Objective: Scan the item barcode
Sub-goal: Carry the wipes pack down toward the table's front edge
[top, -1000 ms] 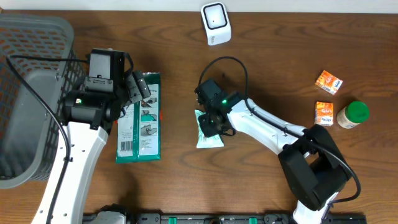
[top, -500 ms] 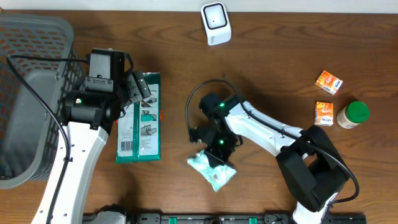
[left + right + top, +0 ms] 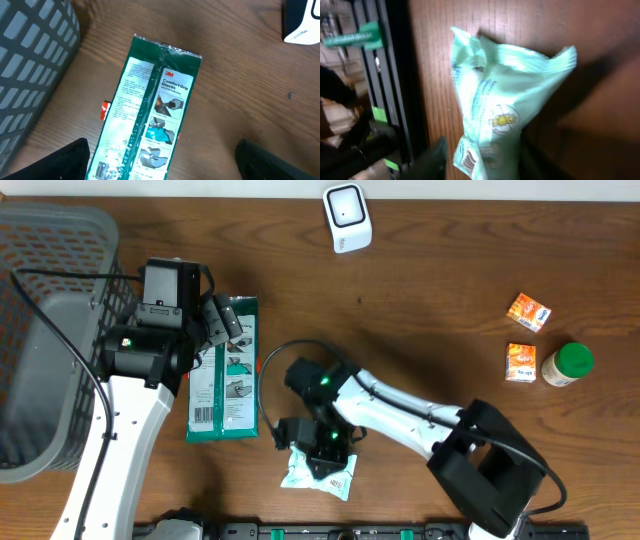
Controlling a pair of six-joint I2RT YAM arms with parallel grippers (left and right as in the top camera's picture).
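A pale green soft pack (image 3: pixel 318 473) lies on the table near the front edge, its barcode (image 3: pixel 470 161) showing at its lower end in the right wrist view. My right gripper (image 3: pixel 322 448) hangs right over the pack (image 3: pixel 490 110), jaws parted, with a gap between the left finger (image 3: pixel 436 159) and the wrapper. The white scanner (image 3: pixel 346 218) stands at the table's far edge. My left gripper (image 3: pixel 165 167) is open above a green glove package (image 3: pixel 224 370), its fingers wide and well clear of the package (image 3: pixel 150 110).
A grey basket (image 3: pixel 50 240) fills the far left. Two orange boxes (image 3: pixel 529 311) (image 3: pixel 521 363) and a green-lidded jar (image 3: pixel 568 365) sit at the right. The black front rail (image 3: pixel 395 100) runs just beside the pale green pack.
My right arm carried the pale green pack from the table's middle down and left to the front edge, and its jaws have parted. The left arm has not moved.
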